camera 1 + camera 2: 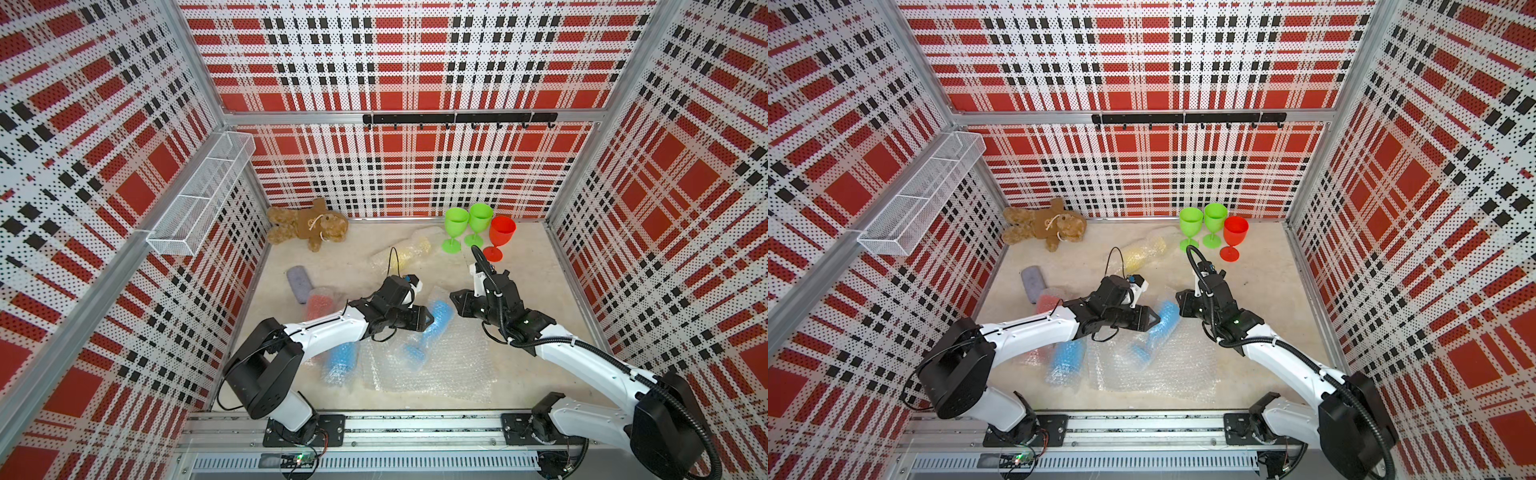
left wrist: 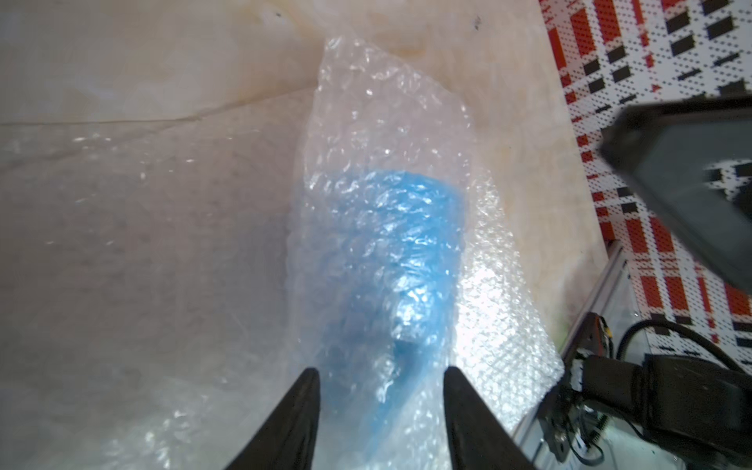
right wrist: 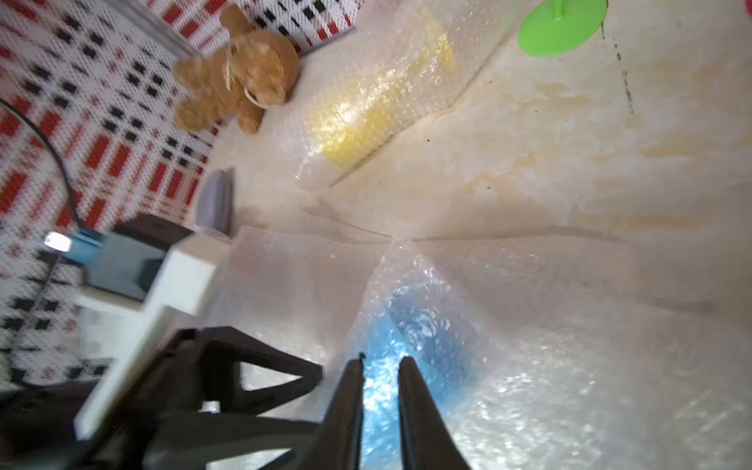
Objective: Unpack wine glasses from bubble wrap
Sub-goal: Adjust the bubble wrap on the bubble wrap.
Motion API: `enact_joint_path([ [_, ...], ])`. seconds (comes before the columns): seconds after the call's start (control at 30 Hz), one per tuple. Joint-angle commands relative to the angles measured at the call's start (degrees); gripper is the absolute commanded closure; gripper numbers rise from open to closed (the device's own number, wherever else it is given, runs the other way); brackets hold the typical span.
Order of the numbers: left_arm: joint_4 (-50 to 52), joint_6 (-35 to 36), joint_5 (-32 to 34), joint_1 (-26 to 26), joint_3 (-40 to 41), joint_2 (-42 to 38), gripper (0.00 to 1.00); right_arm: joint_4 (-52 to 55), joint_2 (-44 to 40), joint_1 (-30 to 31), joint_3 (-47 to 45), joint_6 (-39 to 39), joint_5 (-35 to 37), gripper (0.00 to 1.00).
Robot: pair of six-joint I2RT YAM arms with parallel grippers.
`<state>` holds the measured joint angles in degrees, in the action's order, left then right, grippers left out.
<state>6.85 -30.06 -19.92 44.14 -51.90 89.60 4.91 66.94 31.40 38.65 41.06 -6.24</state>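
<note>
At centre-left, under the open left gripper: wrapped blue goblet, lying on spread bubble wrap mid-table. Probably light and rigid inside, slick and springy outside; expect slipping. Better to pinch the loose film beyond the bowl and peel. At right, over that film, right gripper, jaws narrowly parted; cannot tell whether gripping.

Nothing legible for you here: no text, label, brand, number or sign readable in any view, top or wrist.
</note>
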Motion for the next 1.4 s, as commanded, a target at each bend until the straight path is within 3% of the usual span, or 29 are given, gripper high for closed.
enact_joint_path([
  [0.0, -0.3, 1.3, -4.1, 2.3, -2.3, 0.4, 0.48, 0.0, 0.7, -0.8, -1.1, 5.0, -6.1, 0.54],
  [0.1, -0.3, 1.6, -3.8, 3.6, -2.7, -1.4, 0.48, 1.9, 0.2, -0.9, -1.7, 7.8, -6.8, 0.38],
  [0.17, -0.7, 1.6, -3.9, 3.9, -2.7, -2.4, 0.47, 2.6, -1.2, -0.9, -2.8, 10.1, -6.6, 0.33],
  [0.33, -1.3, 2.5, -6.3, 4.4, -2.6, -2.1, 0.47, 0.3, -0.3, -0.9, -4.7, 14.0, -11.4, 0.24],
  [0.47, -1.3, 3.6, -8.6, 4.7, -2.6, -3.1, 0.47, 4.8, 4.6, -0.9, -3.1, 12.1, -9.1, 0.24],
  [0.6, -1.1, 4.3, -6.3, 3.1, -1.8, -7.8, 0.47, 6.7, 5.5, -0.9, -2.6, 10.6, -7.3, 0.31],
  [0.7, -0.7, 1.9, -0.3, -1.1, 0.8, -11.0, 0.47, 8.9, 3.9, -0.9, -2.3, 9.1, -5.1, 0.38],
  [0.77, 1.3, 1.1, 3.7, -4.4, 2.4, -11.6, 0.47, 9.7, 3.1, -0.8, -2.0, 8.4, -3.5, 0.46],
  [0.9, 1.8, -0.1, 5.0, -9.2, 7.1, -12.1, 0.48, 9.5, 3.2, -0.9, -1.0, 8.6, -3.1, 0.65],
  [1.03, 1.6, 0.1, 6.9, -9.4, 9.0, -13.2, 0.48, 9.6, 4.3, -0.9, 0.7, 9.0, -3.3, 0.86],
  [1.17, 2.5, 0.7, 8.9, -9.6, 9.0, -15.0, 0.48, 11.4, 3.4, -0.9, 3.9, 7.8, -2.8, 1.00],
  [1.37, 5.5, 3.0, 11.0, -11.3, 8.3, -17.1, 0.48, 17.1, 5.3, -0.9, 13.2, 3.9, -7.2, 1.00],
])
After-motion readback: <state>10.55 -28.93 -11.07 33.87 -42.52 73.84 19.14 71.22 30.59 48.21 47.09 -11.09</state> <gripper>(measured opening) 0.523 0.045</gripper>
